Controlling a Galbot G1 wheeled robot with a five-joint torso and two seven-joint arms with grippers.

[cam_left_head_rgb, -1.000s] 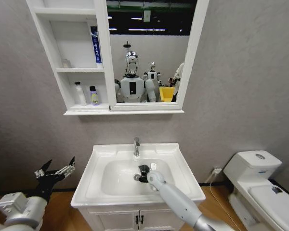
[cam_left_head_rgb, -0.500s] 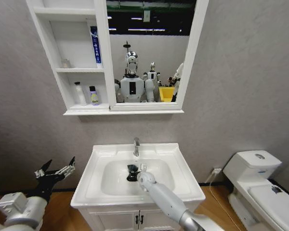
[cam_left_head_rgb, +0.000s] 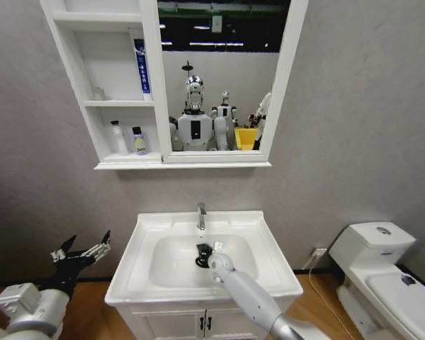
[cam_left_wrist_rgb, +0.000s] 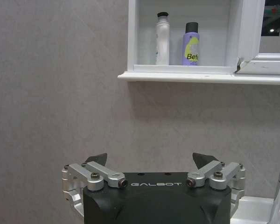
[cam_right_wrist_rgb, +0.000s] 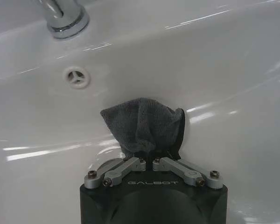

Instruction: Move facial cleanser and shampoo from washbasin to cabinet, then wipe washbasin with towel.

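From the head view, the right end effector (cam_left_head_rgb: 204,253) is down inside the bowl of the washbasin (cam_left_head_rgb: 150,228), in front of the chrome faucet (cam_left_head_rgb: 200,215), with the dark towel (cam_left_head_rgb: 202,256) bunched at its tip; the bowl's floor lies open to both sides of it, and the flat rim runs all round. The left end effector (cam_left_head_rgb: 81,249) hangs low beside the washbasin's left edge, apart from it, its fingers spread wide and holding nothing. Up on the wall, the cabinet (cam_left_head_rgb: 93,127) carries the facial cleanser (cam_left_head_rgb: 117,138) and the shampoo (cam_left_head_rgb: 139,142) side by side on its lowest shelf, with a tall blue-and-white tube (cam_left_head_rgb: 139,65) on the shelf above. The left wrist view looks over the left end effector (cam_left_wrist_rgb: 151,161), its two dark fingertips well apart, up at the same shelf: the facial cleanser (cam_left_wrist_rgb: 162,38) and the shampoo (cam_left_wrist_rgb: 192,44) stand upright, near each other but not touching, back from the shelf's front lip. The right wrist view gives the close detail: the right end effector (cam_right_wrist_rgb: 149,158) is closed tight on the towel (cam_right_wrist_rgb: 144,123), which is pressed in a crumpled fold against the wet ceramic just below the overflow hole (cam_right_wrist_rgb: 77,77) and the faucet's base (cam_right_wrist_rgb: 65,17).
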